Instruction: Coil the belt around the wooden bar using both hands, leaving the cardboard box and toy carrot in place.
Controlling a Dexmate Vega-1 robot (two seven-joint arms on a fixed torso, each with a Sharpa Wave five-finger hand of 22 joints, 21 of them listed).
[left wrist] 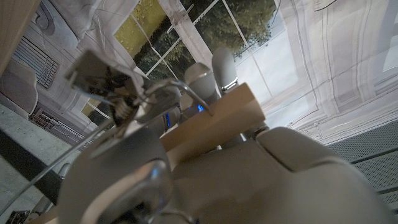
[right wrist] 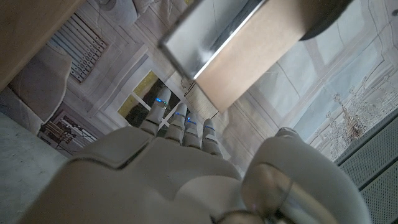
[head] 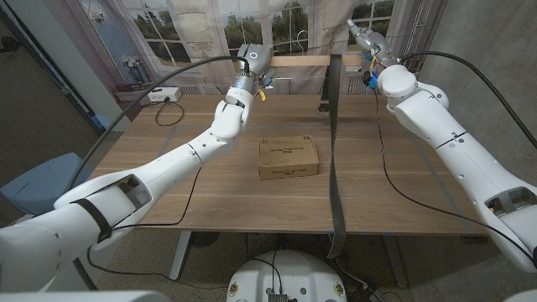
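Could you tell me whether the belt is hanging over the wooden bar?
Yes, the belt drapes over the wooden bar and hangs down past the table edge.

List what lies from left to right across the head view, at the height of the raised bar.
Left hand → wooden bar → belt hanging over the bar → right hand.
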